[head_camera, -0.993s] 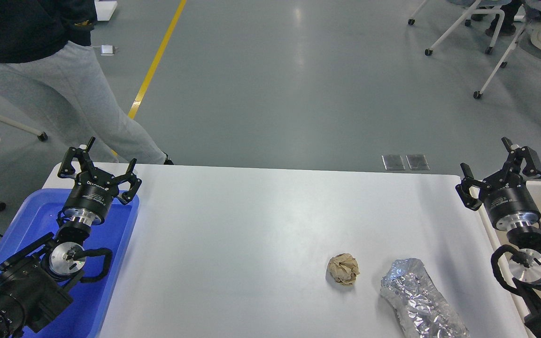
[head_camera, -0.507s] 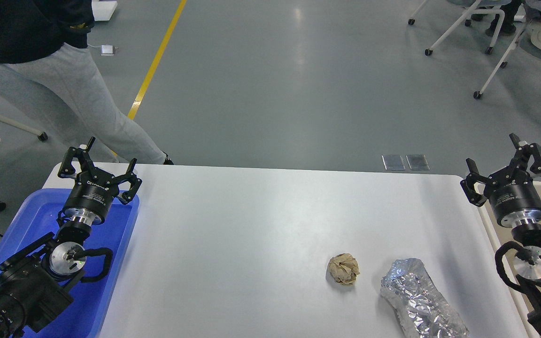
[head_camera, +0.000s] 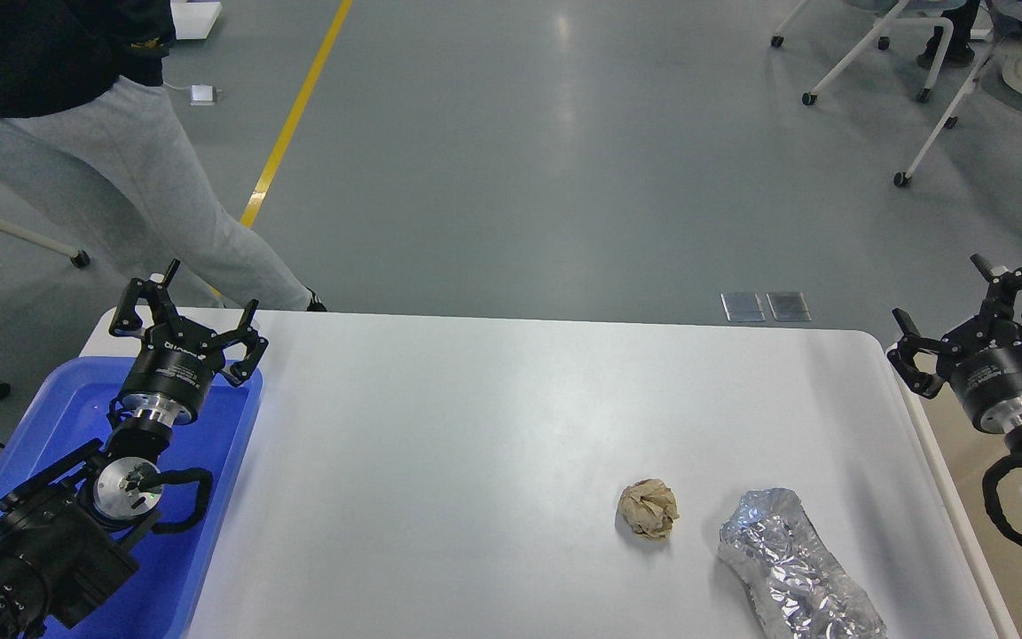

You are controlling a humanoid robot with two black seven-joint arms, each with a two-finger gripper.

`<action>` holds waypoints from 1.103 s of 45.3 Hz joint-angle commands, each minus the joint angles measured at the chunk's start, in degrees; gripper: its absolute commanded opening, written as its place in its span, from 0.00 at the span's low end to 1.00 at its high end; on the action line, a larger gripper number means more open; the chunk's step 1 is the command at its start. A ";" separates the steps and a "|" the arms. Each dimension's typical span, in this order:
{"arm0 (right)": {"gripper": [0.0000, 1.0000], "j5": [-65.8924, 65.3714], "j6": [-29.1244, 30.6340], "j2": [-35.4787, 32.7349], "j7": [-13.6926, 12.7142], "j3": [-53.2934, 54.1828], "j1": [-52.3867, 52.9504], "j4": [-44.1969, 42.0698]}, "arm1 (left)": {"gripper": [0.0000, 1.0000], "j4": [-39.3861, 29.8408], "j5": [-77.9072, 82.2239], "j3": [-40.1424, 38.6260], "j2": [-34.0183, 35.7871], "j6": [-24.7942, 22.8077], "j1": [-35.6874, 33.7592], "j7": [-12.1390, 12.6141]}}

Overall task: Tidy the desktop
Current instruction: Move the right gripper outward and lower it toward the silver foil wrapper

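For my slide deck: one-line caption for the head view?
Both open grippers, left and right, flank the desktop holding a paper ball and foil bag.

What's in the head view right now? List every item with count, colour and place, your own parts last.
desktop: 1, white, centre, spans most of the view
paper ball: 1, brown, crumpled, on the desktop right of centre
foil bag: 1, silver, crinkled, lying right of the paper ball, near the front edge
blue tray: 1, blue, off the desktop's left side
beige bin: 1, beige with white rim, off the right side
person: 1, grey trousers, dark top, far left
chairs: several, white frames on castors, far right
left gripper: 1, black, open, over the tray
right gripper: 1, black, open, over the bin
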 commanded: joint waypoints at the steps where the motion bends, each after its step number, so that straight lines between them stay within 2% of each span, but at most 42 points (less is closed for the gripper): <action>1: 0.99 1.17 0.03 -7.93 -2.89 -2.63 -2.71 10.60 | 1.00 0.01 -0.08 0.01 0.00 -0.05 0.00 0.01; 17: 0.99 -2.60 0.03 -23.04 -2.98 -17.21 0.36 21.94 | 1.00 0.01 -0.08 0.01 0.00 -0.05 0.00 0.01; 26: 0.99 -18.57 0.11 -31.22 -2.89 -22.32 1.77 28.97 | 1.00 0.01 -0.08 0.01 0.00 -0.05 0.00 0.01; 33: 0.99 -28.96 0.29 -33.16 -2.89 -22.41 1.86 33.11 | 1.00 -0.08 -0.08 0.01 0.00 -0.05 -0.08 0.01; 41: 0.99 -41.88 7.05 -35.53 -2.80 -22.41 2.04 36.98 | 1.00 0.01 -0.08 0.01 0.00 -0.05 -0.09 0.01; 50: 0.99 -58.49 8.46 -34.74 -2.63 -23.46 1.77 37.95 | 1.00 0.00 -0.08 0.01 0.00 -0.05 -0.09 0.01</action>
